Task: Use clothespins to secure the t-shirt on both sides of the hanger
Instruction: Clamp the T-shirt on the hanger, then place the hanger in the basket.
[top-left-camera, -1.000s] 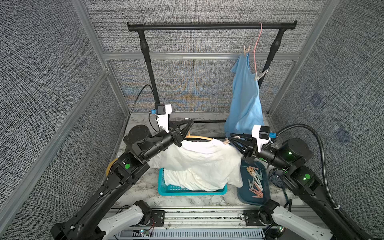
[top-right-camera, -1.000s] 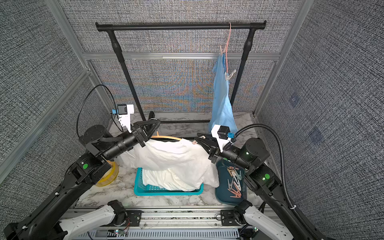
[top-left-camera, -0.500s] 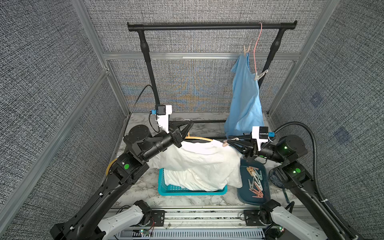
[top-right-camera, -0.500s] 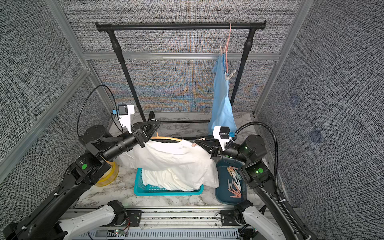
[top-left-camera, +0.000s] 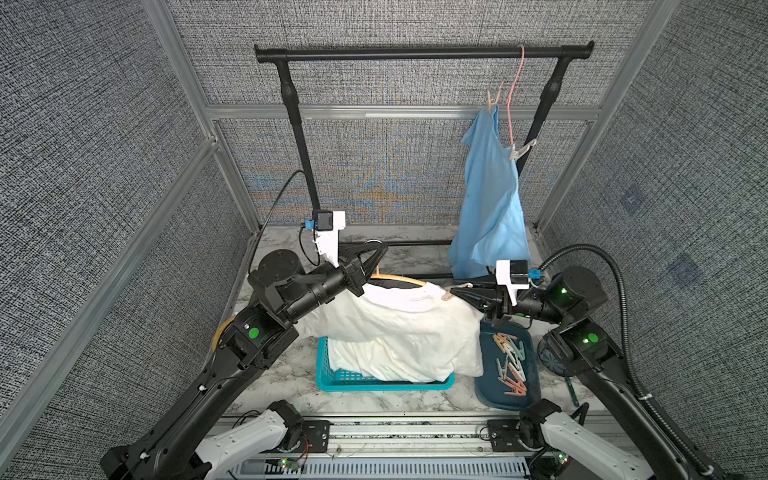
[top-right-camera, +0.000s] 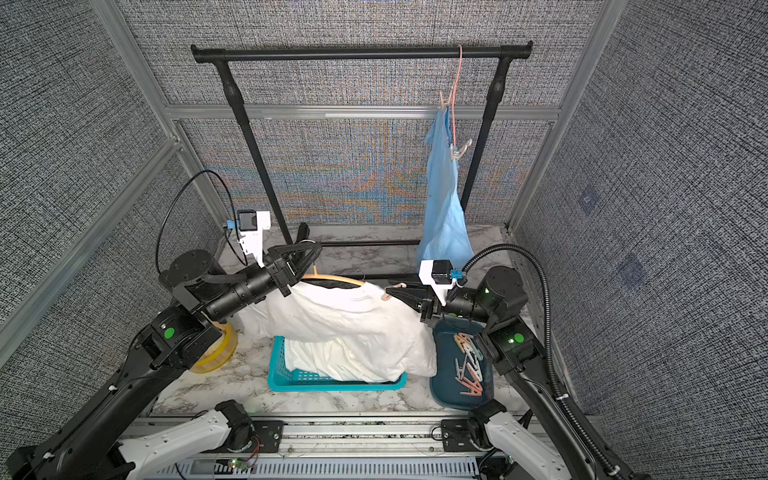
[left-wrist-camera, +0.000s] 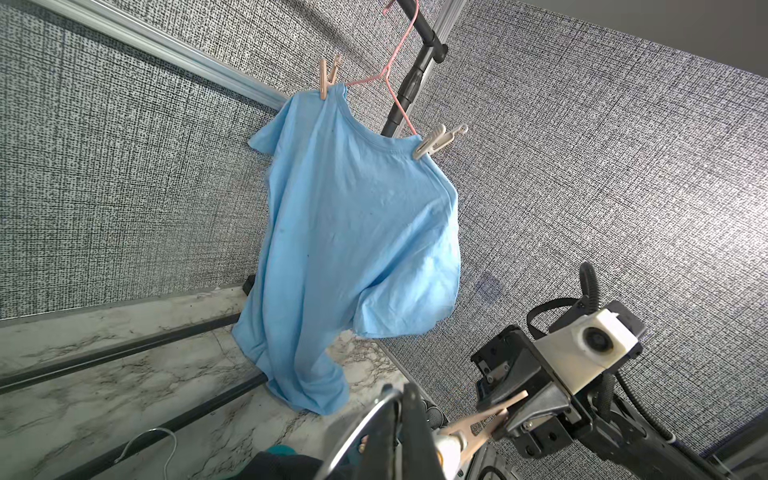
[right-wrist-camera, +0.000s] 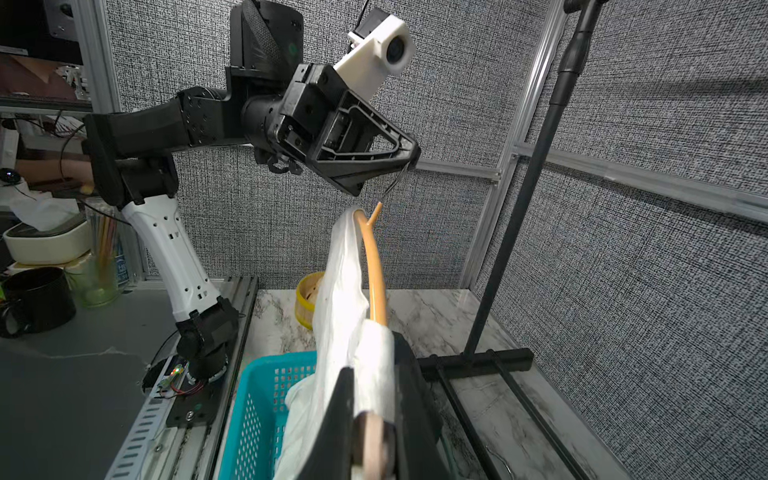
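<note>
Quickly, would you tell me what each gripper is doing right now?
Left gripper: closed on the hook of the hanger.
Right gripper: closed on a clothespin.

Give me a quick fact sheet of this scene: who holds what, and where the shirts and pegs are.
left gripper: shut on the wire hook of the orange hanger
white t-shirt: draped over that hanger, lower folds in the teal basket
right gripper: shut on a clothespin at the white shirt's shoulder; whether it bites the cloth, cannot tell
spare clothespins: piled in the dark blue tray
blue t-shirt: hanging from a pink hanger on the black rack, pegged at both shoulders
</note>
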